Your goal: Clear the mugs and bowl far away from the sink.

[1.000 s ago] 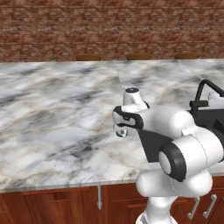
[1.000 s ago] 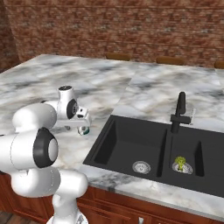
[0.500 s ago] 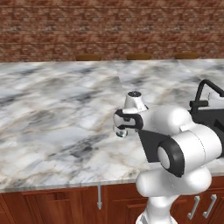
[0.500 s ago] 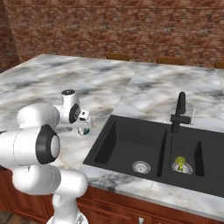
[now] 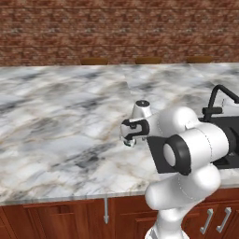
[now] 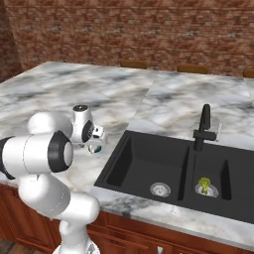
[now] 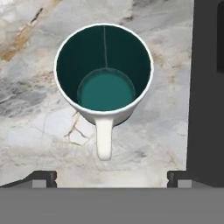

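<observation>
A teal mug (image 7: 104,83) with a white rim and white handle stands upright on the marble counter, seen straight from above in the hand view. Its handle points toward my gripper (image 7: 111,177). The gripper is open, its two dark fingertips (image 7: 43,177) wide apart and above the mug, touching nothing. From the base, the gripper (image 5: 130,135) hangs over the mug (image 6: 95,147), just left of the black sink (image 6: 115,166). The sink's rim (image 7: 205,87) runs down the right of the hand view. The bowl is out of view.
The black faucet (image 6: 204,126) stands behind the divider of the two basins. A small yellow-green thing (image 6: 204,184) lies on the right basin's drain. Marble counter (image 5: 56,121) stretches wide to the left, up to the brick wall (image 5: 116,28). Cabinet fronts lie below the counter's front edge.
The hand has sunk a little toward the mug and edged slightly toward the sink. The jaws stayed open, and the mug has not moved.
</observation>
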